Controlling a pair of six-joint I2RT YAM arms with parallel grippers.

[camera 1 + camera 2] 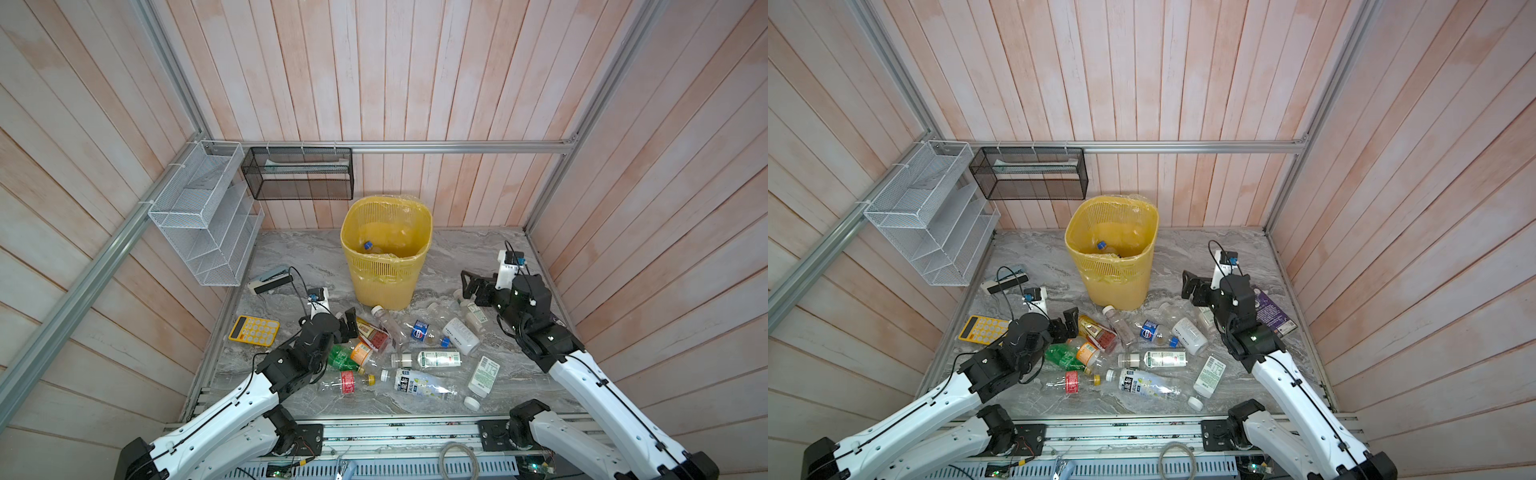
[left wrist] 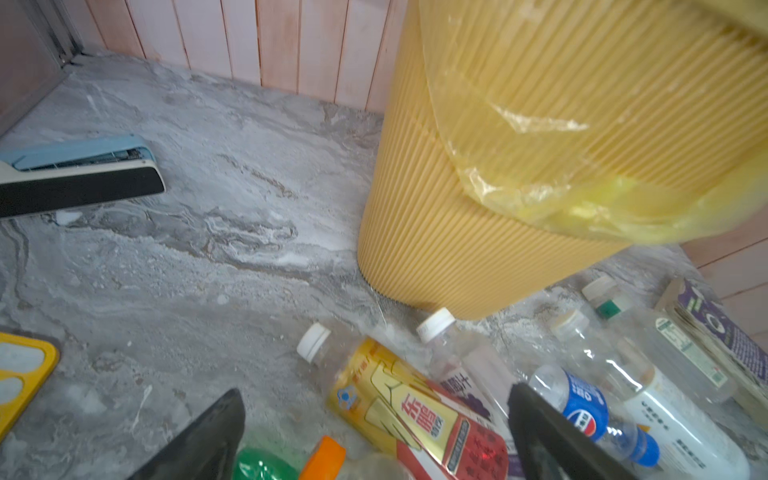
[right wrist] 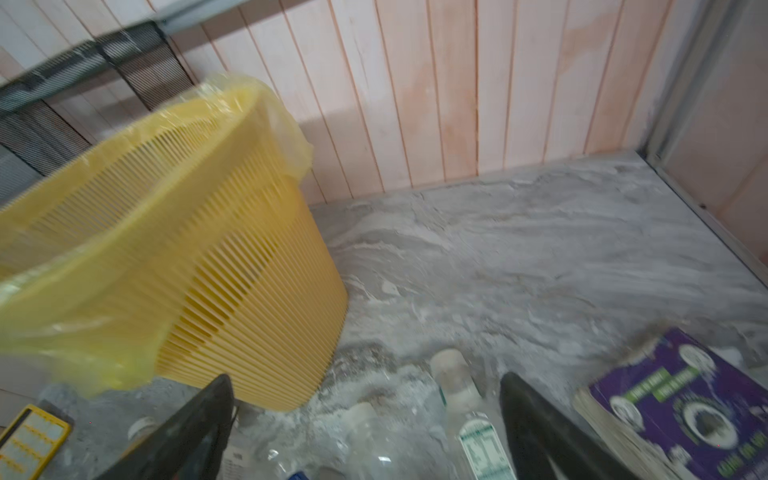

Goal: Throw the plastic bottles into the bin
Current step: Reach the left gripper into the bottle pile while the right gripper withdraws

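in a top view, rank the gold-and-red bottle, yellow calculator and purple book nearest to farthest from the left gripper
1. gold-and-red bottle, just beside the left gripper, toward the middle
2. yellow calculator, off to the left side
3. purple book, far right side

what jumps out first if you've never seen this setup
The tall yellow bin stands at the back middle of the marble table, one blue-capped bottle already inside. In front of it a litter of plastic bottles lies between the left gripper and right gripper, both with fingers open.
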